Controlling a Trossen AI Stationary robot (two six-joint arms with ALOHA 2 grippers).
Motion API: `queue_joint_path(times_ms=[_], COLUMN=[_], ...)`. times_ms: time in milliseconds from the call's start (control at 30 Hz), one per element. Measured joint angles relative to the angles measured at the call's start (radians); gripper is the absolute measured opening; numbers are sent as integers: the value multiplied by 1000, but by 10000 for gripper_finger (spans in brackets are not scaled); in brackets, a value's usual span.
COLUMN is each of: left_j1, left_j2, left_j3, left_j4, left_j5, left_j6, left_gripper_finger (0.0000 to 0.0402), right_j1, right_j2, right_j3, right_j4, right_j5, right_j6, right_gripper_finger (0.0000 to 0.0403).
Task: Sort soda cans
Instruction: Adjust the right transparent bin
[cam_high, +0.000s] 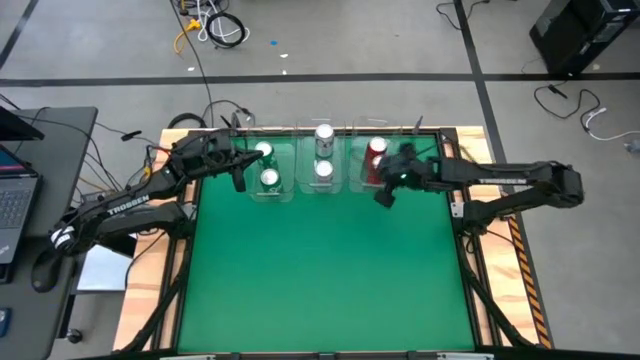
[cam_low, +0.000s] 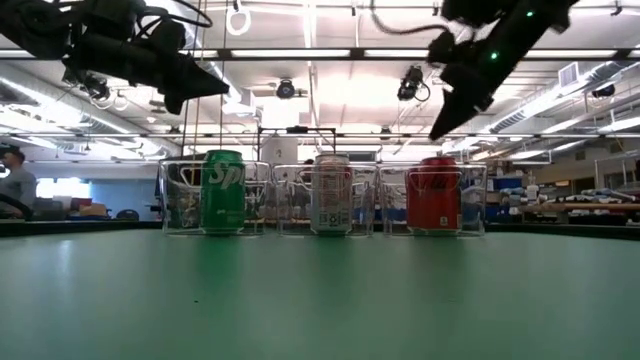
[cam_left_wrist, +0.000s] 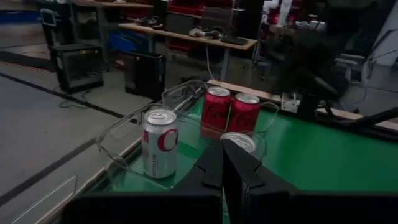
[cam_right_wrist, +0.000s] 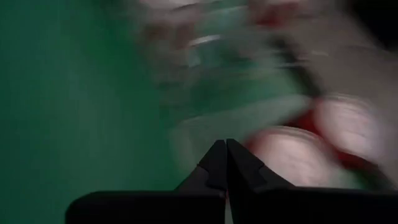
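Observation:
Six soda cans stand upright in three clear trays along the table's far edge. The two green cans are in the left tray, the two silver cans in the middle one, the two red cans in the right one. My left gripper hovers shut, above and just left of the green cans. My right gripper hovers shut over the near end of the red tray, partly hiding the nearer red can from above.
The three clear trays sit side by side at the far edge. Green table surface spreads toward the near edge. A laptop and cables lie off the table's left side. A person shows far back in the room.

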Motion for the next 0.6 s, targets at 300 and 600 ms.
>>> queue_joint_path(times_ms=[300,600], left_j1=[-11,-11], left_j2=[0,0], left_j3=[0,1], left_j4=[-17,-22], left_j5=[-77,-81], left_j6=[-5,-4], left_gripper_finger=[0,0], right_j1=[-330,-612], right_j2=[-50,139], right_j3=[-3,-4], right_j4=[-45,121], right_j5=[218,97], right_j6=[203,184], right_gripper_finger=[0,0])
